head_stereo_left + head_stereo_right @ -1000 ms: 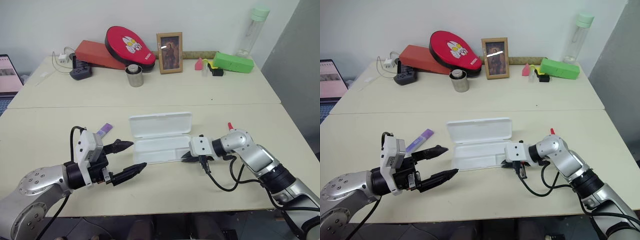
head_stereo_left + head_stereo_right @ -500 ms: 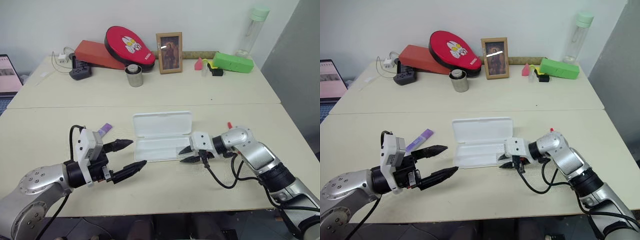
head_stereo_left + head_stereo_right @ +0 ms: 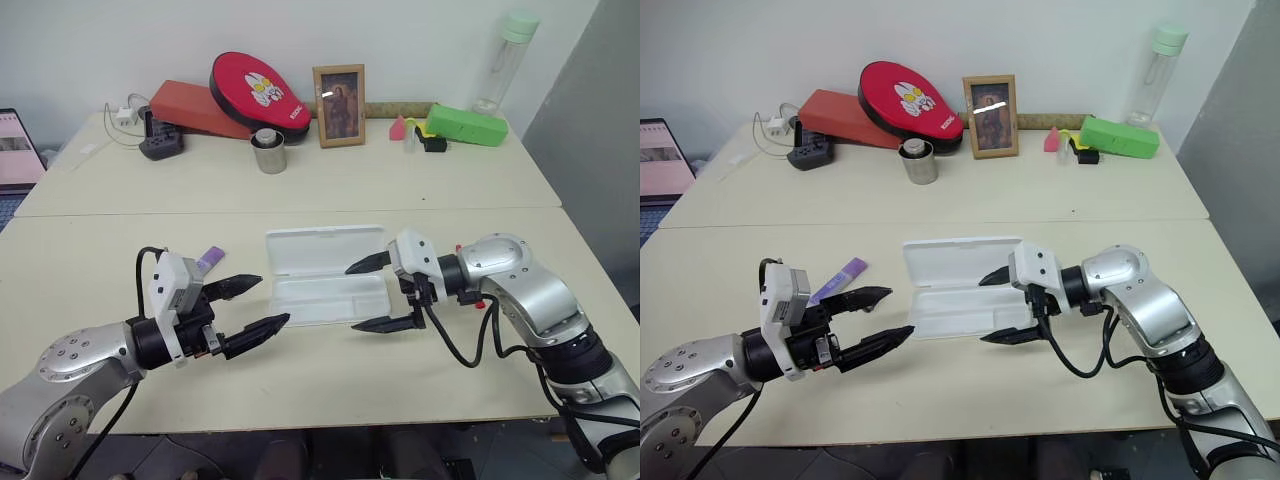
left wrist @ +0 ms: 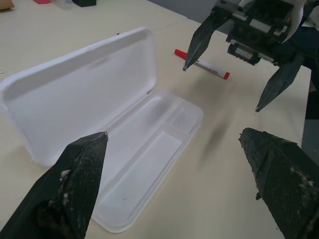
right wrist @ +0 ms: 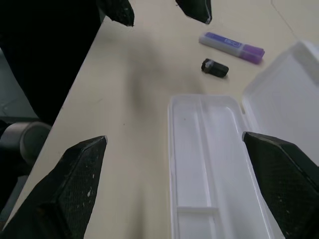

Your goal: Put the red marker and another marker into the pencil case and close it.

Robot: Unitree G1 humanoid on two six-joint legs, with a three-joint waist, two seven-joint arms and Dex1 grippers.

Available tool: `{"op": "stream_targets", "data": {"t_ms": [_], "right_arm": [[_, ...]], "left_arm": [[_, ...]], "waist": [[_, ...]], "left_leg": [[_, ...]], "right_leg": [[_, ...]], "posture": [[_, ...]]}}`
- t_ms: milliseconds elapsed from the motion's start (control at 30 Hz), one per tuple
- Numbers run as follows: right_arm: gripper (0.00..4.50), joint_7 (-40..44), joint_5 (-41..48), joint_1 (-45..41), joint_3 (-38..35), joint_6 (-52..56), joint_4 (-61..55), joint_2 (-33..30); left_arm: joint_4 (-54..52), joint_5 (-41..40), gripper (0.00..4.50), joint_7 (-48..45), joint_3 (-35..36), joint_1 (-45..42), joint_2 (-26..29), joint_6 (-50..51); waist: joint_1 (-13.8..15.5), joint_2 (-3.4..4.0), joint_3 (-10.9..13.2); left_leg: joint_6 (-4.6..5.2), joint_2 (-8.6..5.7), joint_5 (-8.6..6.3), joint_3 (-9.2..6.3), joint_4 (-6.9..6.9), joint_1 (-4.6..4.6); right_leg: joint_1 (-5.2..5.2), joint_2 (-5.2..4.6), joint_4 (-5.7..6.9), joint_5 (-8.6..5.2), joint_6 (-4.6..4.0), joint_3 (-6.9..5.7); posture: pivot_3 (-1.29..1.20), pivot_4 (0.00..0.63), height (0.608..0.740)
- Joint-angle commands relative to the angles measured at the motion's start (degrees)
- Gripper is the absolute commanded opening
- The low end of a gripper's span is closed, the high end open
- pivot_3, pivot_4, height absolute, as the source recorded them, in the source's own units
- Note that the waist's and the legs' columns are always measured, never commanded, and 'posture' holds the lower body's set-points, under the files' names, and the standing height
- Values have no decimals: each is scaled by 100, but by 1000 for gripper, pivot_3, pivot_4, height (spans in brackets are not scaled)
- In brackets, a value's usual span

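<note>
with the lid thrown back toward the far side, the pencil case [image 3: 327,275] lies open in the middle of the near table [image 3: 300,380], its moulded tray bare, nothing loaded yet. the red marker [image 4: 202,64] lies on the table just right of the case, beyond the right gripper as the left wrist view shows it, red at both ends. the purple marker [image 3: 839,279] sits to the left of the case, just beyond the left arm, with a small black cap [image 5: 215,67] lying beside it and apart from it.

and both hands are free! the right gripper [image 3: 383,293] hovers over the right end of the case, jaws spread wide, one black finger high and one low, gripping nothing and touching nothing. the left gripper [image 3: 247,306] hangs just left of the case, also fully spread and empty.

my read: the step in hand is the first pick, most likely the red marker for the right arm. doing it well means swinging back to the right, coming down with the fingers straddling the thin barrel across its width, near the middle so it stays level, then laying it along the long tray channel. watch for it rolling away on that smooth tabletop.
</note>
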Motion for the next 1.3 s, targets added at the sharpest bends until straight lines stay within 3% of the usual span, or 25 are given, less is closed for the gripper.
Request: {"op": "stream_targets", "data": {"t_ms": [33,167,333,400,667,900,1033,1300], "right_arm": [[4453,-368,153,126,-465,349,-212,-174],[4453,-1305,-87,271,-1053,955,-49,-417],[4453,-2937,-870,549,-1560,2870,132,-939],[4453,-3507,-1031,588,-1753,3305,227,-780],[4453,-4594,-1141,1080,-2194,3889,200,79],[4453,-4839,-1096,1408,-2157,4085,-42,318],[3705,-4794,-910,1427,-2296,4160,3,410],[1550,-4802,-731,1360,-2408,4197,96,481]], "left_arm": [[-28,-41,4500,-40,108,-45,47,-49],[-104,61,4500,-98,-244,-336,-14,-175],[14,316,4500,-157,-1190,-1339,-274,-274],[109,406,4500,-262,-1429,-1594,-338,-307],[754,1233,4500,-527,-2587,-2557,-942,-765],[1122,1510,4500,-559,-2839,-2941,-1379,-947],[1183,1526,4500,-557,-2862,-3054,-1525,-930],[1301,1718,4500,-527,-2868,-3200,-1669,-1014]], "waist": [[2,0,0],[10,0,0],[110,0,0],[129,0,0],[39,8,-2],[10,9,-3],[4,7,-5],[5,7,-5]], "left_leg": [[0,0,0,0,0,0],[0,-1,0,2,0,-2],[0,-11,0,3,2,-11],[0,-11,0,9,2,-15],[1,-3,1,30,2,-19],[2,-6,1,28,5,-18],[2,-6,2,27,6,-15],[2,-8,2,26,7,-12]], "right_leg": [[0,0,0,0,0,0],[-1,0,0,0,0,0],[-2,2,-2,1,1,-1],[-5,1,-4,1,2,1],[-14,17,7,1,1,-1],[-9,15,3,4,7,1],[-4,16,4,4,7,-2],[0,15,3,4,8,-1]], "posture": [[0,150,740],[0,150,740],[0,150,740],[0,150,740],[0,150,740],[0,150,740],[0,150,740],[0,150,740]]}}
